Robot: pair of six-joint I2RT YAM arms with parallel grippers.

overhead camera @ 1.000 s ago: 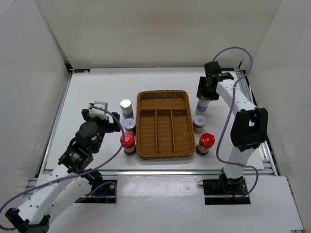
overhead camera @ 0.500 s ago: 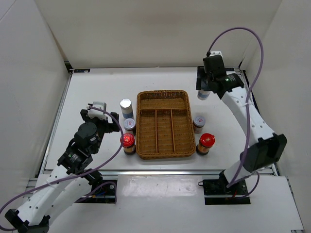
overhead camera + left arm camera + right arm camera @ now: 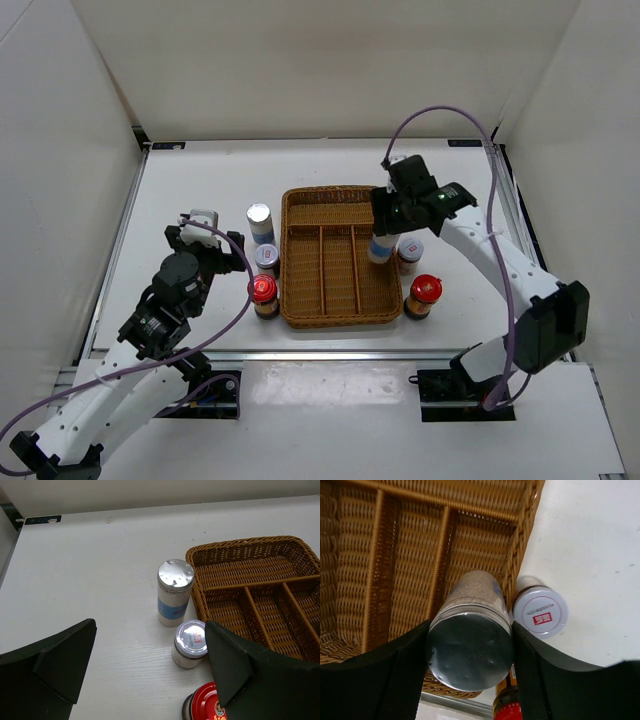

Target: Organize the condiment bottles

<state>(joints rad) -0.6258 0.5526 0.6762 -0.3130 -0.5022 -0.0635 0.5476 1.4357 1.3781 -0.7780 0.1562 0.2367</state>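
My right gripper is shut on a tall silver-capped bottle with a white-blue label and holds it over the right-hand compartment of the wicker tray. In the right wrist view the bottle fills the space between my fingers. A short silver-lidded jar and a red-capped bottle stand right of the tray. Left of the tray stand another tall silver-capped bottle, a short jar and a red-capped bottle. My left gripper is open and empty beside them.
The left wrist view shows the tall bottle, the short jar, the red cap and the tray's left rim. White walls enclose the table on three sides.
My right gripper has lifted the tall bottle from the table right of the tray, swung it back and then left over the tray's right compartment. The left arm has not moved.
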